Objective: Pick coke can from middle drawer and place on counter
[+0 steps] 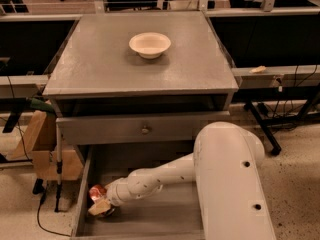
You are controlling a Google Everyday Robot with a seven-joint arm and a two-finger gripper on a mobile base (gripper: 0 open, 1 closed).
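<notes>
The coke can (96, 192) is a small red can lying at the left side of the open middle drawer (150, 219), close to its left wall. My gripper (101, 206) reaches down into the drawer at the end of the white arm and sits right at the can, partly covering it. A tan fingertip (99, 208) shows just below the can. The counter (100, 64) is the broad grey cabinet top above the drawers.
A white bowl (149, 44) stands on the counter toward the back. A grey drawer front with a small round knob (145, 130) sits above the open drawer. A cardboard box (42, 146) and cables are on the floor to the left. My white arm body (230, 184) fills the lower right.
</notes>
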